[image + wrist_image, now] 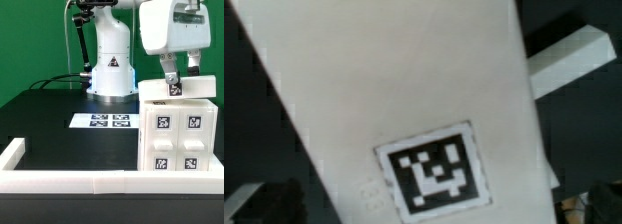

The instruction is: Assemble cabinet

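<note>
In the exterior view you see the cabinet [178, 132] at the frame's lower right, against the low white rim [60, 180]. The gripper [179, 78] sits at its top edge; it is fully open and grips nothing. The marker board [102, 121] lies at centre. The wrist view alone shows 1 tagged panel [393, 100] close up.
</note>
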